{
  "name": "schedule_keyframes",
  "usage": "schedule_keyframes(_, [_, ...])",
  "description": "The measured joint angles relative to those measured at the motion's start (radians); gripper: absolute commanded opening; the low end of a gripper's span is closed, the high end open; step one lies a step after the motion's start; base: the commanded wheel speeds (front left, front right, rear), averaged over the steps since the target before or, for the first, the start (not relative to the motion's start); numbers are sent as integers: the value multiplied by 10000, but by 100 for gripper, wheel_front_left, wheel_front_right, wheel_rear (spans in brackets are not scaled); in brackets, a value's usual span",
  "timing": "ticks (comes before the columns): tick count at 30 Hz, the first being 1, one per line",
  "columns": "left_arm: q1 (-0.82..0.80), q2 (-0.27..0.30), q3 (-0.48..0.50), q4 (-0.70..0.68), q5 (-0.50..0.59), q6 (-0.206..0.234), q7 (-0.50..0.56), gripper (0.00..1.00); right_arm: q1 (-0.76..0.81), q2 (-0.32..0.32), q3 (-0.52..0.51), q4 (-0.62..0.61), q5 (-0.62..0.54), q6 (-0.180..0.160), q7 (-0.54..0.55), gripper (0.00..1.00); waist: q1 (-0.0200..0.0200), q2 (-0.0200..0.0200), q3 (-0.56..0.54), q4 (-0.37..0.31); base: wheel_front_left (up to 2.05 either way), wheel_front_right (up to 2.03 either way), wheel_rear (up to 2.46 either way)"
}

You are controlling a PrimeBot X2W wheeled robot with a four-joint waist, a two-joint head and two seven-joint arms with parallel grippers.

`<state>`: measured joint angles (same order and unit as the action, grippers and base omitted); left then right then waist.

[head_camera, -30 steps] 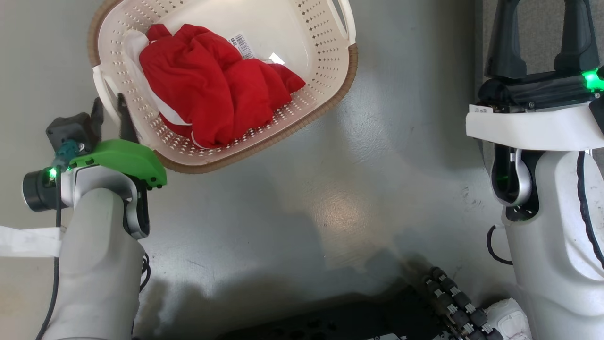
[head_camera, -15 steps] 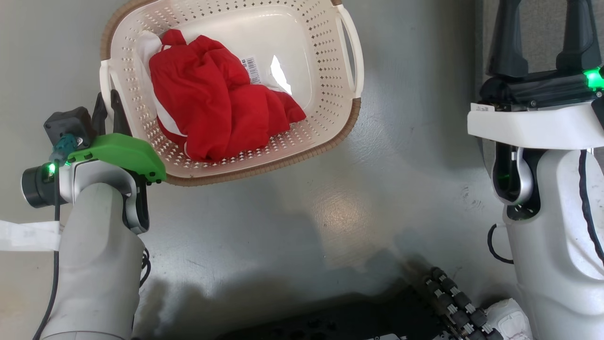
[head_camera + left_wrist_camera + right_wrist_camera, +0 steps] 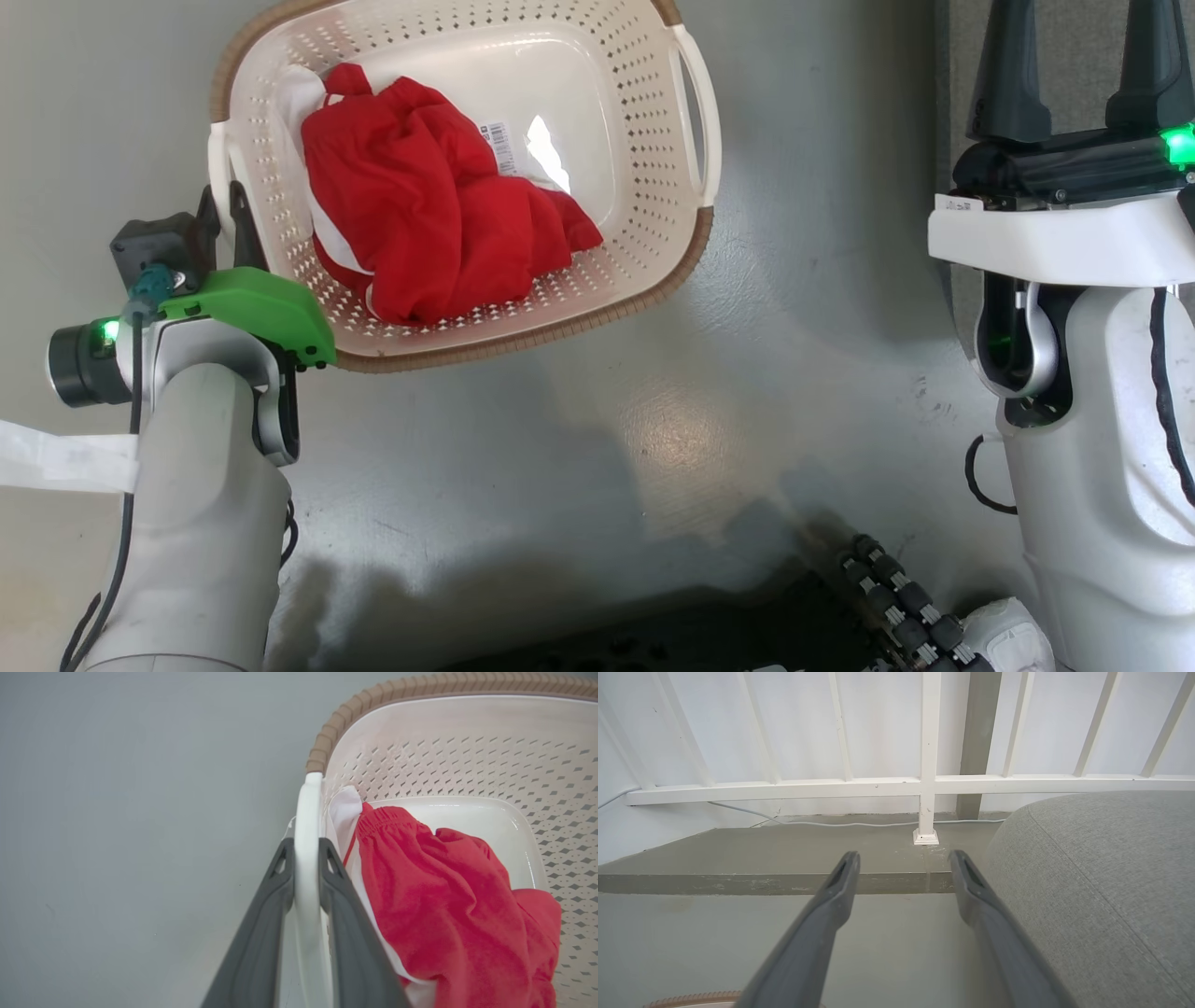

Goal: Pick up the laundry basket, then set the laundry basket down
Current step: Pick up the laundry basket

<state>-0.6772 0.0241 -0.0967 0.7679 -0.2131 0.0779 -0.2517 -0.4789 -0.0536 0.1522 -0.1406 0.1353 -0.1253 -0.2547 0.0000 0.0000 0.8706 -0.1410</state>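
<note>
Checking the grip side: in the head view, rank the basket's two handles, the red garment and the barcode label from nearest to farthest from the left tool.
1. left handle, clamped in the left tool.
2. red garment, basket's left half.
3. barcode label, mid-basket.
4. right handle, far side.

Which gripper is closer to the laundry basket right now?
Left. The left gripper is shut on the white side handle of the laundry basket. The right gripper is open, well off beyond the basket's opposite end, touching nothing.
</note>
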Motion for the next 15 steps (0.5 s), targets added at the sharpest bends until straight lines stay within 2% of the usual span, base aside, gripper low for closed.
schedule_keyframes(15, [-1,8,-339,230,88,-134,0,0,0,0,29,25,71,0,0,100,0,0,-57,-66,0,0,0])
